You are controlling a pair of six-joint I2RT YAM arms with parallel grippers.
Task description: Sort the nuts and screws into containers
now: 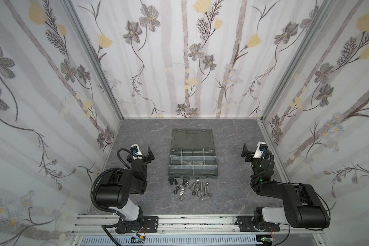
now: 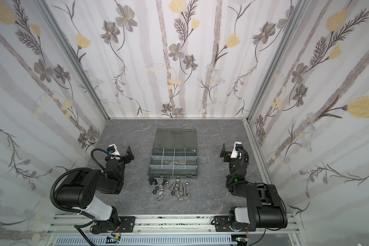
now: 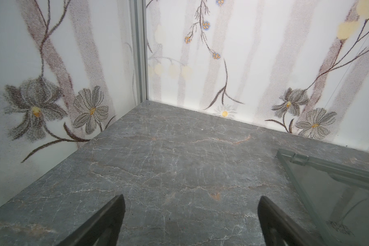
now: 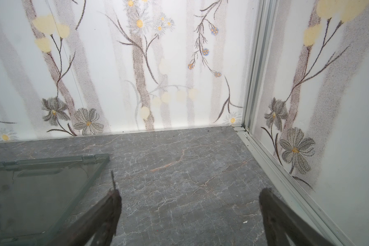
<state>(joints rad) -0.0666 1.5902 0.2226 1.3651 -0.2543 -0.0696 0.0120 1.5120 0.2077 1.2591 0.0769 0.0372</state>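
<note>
- My left pincer [image 3: 191, 197] and right pincer [image 4: 190, 191] both hang spread wide above the grey veined table [image 1: 141, 132].
- Floral-papered walls [image 1: 179, 64] rise from its far and side edges.

Left arm [image 1: 115, 189] folded, elbow high, forearm reaching forward; left gripper [image 1: 150, 153] empty, jaws spread wide. Right arm [image 1: 294, 198] mirrors the pose; right gripper [image 1: 244, 151] is also fully parted, holding nothing. In each wrist view the dark fingers [image 3: 107, 221] stand far apart, with nothing between them.
</note>
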